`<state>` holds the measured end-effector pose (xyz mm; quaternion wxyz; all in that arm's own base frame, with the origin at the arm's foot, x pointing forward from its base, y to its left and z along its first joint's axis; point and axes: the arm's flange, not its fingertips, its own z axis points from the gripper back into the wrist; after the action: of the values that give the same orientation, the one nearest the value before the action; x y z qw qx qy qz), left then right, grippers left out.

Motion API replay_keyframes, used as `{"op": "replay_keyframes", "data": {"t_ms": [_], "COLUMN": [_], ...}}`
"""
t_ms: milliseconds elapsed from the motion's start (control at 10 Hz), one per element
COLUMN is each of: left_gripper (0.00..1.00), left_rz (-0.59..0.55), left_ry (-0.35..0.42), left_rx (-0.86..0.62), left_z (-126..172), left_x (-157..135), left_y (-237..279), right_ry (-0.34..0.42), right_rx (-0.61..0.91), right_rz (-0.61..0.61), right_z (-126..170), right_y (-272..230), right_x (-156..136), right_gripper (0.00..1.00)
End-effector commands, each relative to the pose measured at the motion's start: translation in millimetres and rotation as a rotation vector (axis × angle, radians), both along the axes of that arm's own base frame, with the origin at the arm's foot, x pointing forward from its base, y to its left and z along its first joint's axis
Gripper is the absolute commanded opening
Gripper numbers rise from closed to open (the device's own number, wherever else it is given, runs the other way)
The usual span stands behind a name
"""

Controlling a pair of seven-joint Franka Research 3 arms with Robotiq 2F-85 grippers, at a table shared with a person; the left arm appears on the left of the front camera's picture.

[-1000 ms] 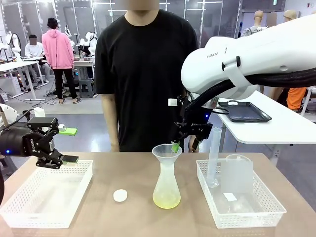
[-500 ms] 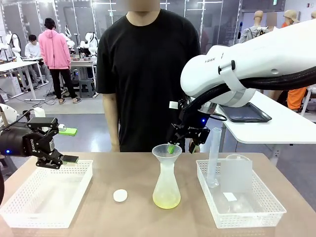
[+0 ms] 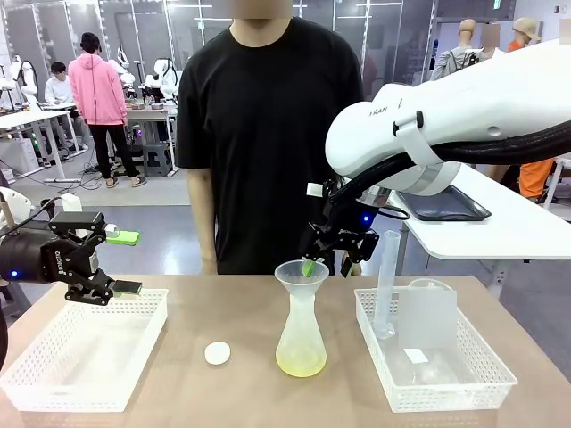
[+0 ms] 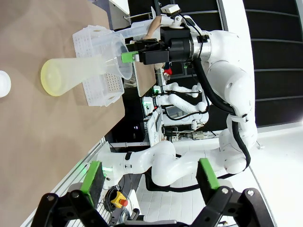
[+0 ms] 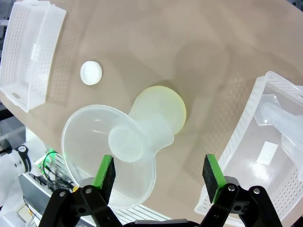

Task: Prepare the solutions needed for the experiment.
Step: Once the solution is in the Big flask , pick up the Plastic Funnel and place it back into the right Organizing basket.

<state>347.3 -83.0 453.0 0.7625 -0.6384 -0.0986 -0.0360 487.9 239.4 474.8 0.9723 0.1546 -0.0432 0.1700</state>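
The right gripper (image 3: pixel 328 262) hangs just above the funnel (image 3: pixel 301 275) with its jaws spread wide and nothing between them. In the front view one green pad (image 3: pixel 309 267) sits just right of the centre of the funnel's mouth; whether it touches the rim cannot be told. In the right wrist view the right gripper (image 5: pixel 158 177) looks straight down: the funnel's bowl (image 5: pixel 94 137) lies below its left finger, off-centre from the gap.

The funnel stands upright in the neck of a translucent conical flask (image 3: pixel 301 334) near the middle of the table (image 3: pixel 232 308). The solution (image 3: pixel 301 361), a pale yellow-green clear liquid, forms a shallow layer at the bottom of this flask. A white round stopper (image 3: pixel 217 353) lies on the table just left of the flask, apart from it.

To the right of the flask stands a white mesh basket (image 3: pixel 446 385) holding an upright graduated cylinder (image 3: pixel 387 285) and a translucent plastic container (image 3: pixel 431 314).

The left gripper (image 3: pixel 125 263) is released too, its jaws wide and empty, hovering above the far right corner of a second white basket (image 3: pixel 53 374) at the table's left. From the left wrist view the distant flask (image 4: pixel 71 75) lies up and to the left, outside the gap between its fingers.

A person in a black shirt (image 3: pixel 268 134) stands at the table's far side.
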Motion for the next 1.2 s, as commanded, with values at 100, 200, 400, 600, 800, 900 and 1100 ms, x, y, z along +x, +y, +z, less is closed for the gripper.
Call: {"op": "replay_keyframes", "data": {"t_ms": [100,200,400,600,800,900,1100], "left_gripper": [1.0,1.0,1.0,1.0,1.0,1.0,1.0], "left_rz": [-0.007,-0.007,-0.007,-0.007,-0.007,-0.007,-0.007], "left_ry": [0.002,0.002,0.002,0.002,0.002,0.002,0.002], "left_rx": [-0.013,-0.013,-0.013,-0.013,-0.013,-0.013,-0.013], "left_z": [1.9,1.9,1.9,1.9,1.9,1.9,1.9], "left_x": [0.2,0.2,0.2,0.2,0.2,0.2,0.2], "left_y": [-0.6,-0.6,-0.6,-0.6,-0.6,-0.6,-0.6], "right_ry": [-0.003,-0.003,-0.003,0.004,0.025,0.034,0.041], "right_rx": [-0.002,-0.002,-0.002,-0.001,-0.009,-0.02,-0.004], "right_rz": [0.017,0.017,0.017,-0.009,-0.044,-0.042,-0.051], "right_z": [1.1,1.1,1.1,-0.4,-1.6,-2.9,-2.0], "right_y": [-0.7,-0.7,-0.7,3.8,7.9,8.4,9.3], "right_x": [-0.5,-0.5,-0.5,1.1,2.2,1.0,0.8], "right_gripper": [0.93,0.93,0.93,0.93,0.93,0.9,0.72]}}
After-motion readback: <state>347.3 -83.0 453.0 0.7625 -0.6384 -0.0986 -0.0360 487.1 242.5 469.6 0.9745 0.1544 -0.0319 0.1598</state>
